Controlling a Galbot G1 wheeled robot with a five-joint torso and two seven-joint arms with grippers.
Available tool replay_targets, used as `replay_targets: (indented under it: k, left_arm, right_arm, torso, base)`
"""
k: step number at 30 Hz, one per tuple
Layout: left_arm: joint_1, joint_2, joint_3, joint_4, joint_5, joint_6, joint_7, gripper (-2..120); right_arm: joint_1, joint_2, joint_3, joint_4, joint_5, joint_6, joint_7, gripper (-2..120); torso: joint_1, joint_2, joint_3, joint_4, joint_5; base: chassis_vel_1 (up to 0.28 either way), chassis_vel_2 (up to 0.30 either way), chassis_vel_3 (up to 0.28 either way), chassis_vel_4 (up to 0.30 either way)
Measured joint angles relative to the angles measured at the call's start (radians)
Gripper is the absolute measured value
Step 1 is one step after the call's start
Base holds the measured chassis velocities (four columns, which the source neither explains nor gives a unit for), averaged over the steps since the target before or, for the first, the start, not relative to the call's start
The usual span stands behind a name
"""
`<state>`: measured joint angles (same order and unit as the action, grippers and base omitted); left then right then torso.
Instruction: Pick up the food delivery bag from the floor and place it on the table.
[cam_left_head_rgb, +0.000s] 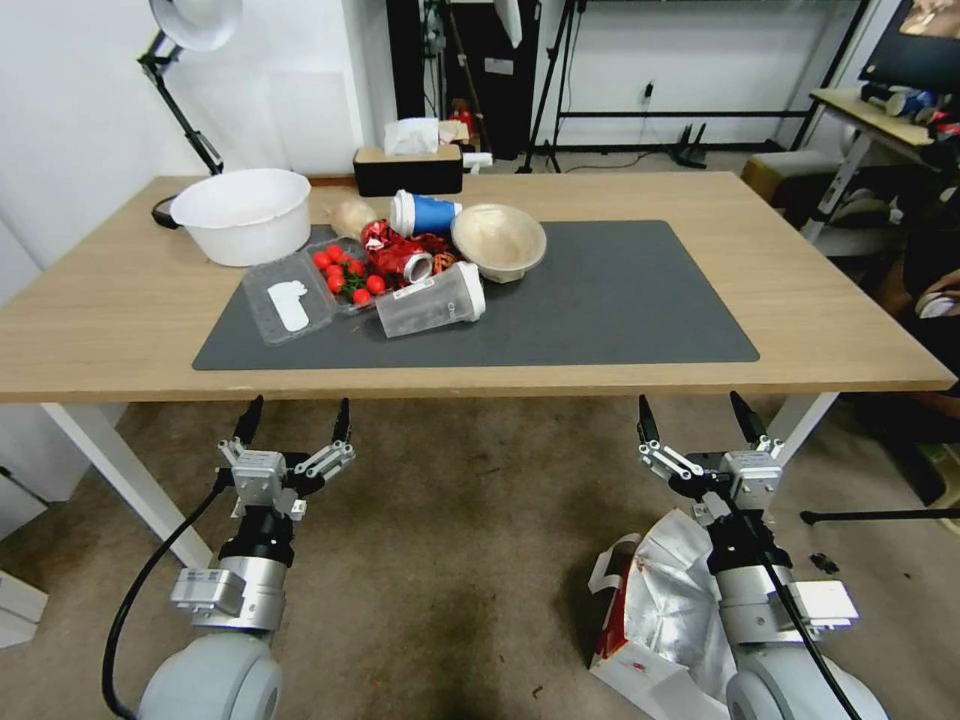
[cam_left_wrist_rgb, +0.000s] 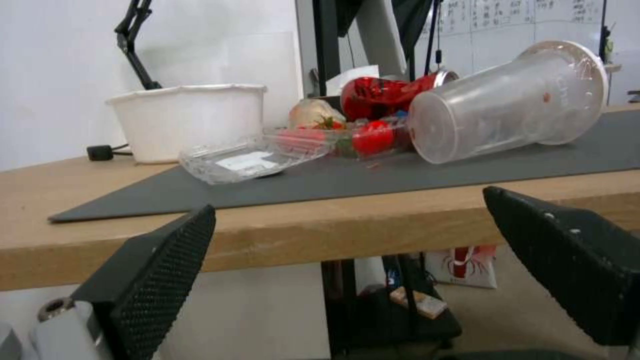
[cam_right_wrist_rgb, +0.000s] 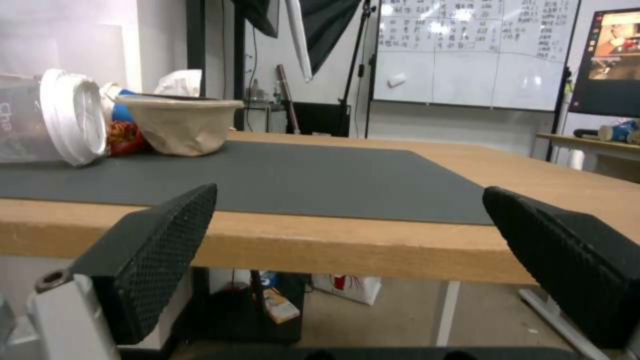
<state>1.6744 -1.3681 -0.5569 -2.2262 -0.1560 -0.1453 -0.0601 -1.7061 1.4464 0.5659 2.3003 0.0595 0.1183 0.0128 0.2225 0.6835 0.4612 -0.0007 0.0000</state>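
The food delivery bag (cam_left_head_rgb: 655, 600), red and white with crumpled silver foil lining and a white strap handle, lies on the grey-brown carpet floor (cam_left_head_rgb: 470, 560) at the lower right, partly hidden under my right arm. My right gripper (cam_left_head_rgb: 697, 417) hangs open just above and beyond the bag, close to the table's front edge. On the left, my left gripper (cam_left_head_rgb: 296, 420) is open too, holding nothing, below the same edge. The light-wood table (cam_left_head_rgb: 120, 310) carries a dark grey mat (cam_left_head_rgb: 620, 300). Both wrist views look across the tabletop between spread black fingers (cam_left_wrist_rgb: 167, 270) (cam_right_wrist_rgb: 167, 250).
On the mat's left part lie a tipped clear plastic cup (cam_left_head_rgb: 432, 302), a clamshell of red fruit (cam_left_head_rgb: 340, 275), a blue cup (cam_left_head_rgb: 425, 213) and a paper bowl (cam_left_head_rgb: 498, 240); a white tub (cam_left_head_rgb: 243, 213) stands at the mat's left edge. White table legs (cam_left_head_rgb: 120, 470) flank the carpet. A tripod leg (cam_left_head_rgb: 880, 516) lies at right.
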Motion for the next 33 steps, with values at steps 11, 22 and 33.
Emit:
replay_targets:
  k: [11,22,33]
  left_arm:
    - [0.002,-0.005,0.007,0.003,0.002,-0.001,0.000,100]
    - [0.002,-0.010,0.009,0.011,0.002,-0.006,0.000,100]
    - [0.007,-0.003,0.005,0.013,0.002,-0.014,0.002,100]
  right_arm:
    - [0.001,0.007,0.001,-0.010,0.001,0.007,-0.001,100]
    - [0.006,0.010,0.002,-0.021,0.001,0.010,-0.001,100]
    - [0.006,0.013,0.003,-0.024,0.000,0.013,-0.001,100]
  torso:
    - [-0.019,-0.047,-0.028,0.0000,0.0000]
    - [-0.036,-0.092,-0.056,0.0000,0.0000]
    - [-0.055,-0.139,-0.084,0.0000,0.0001]
  base:
    - [0.000,0.000,0.000,0.000]
    - [0.000,0.000,0.000,0.000]
    - [0.000,0.000,0.000,0.000]
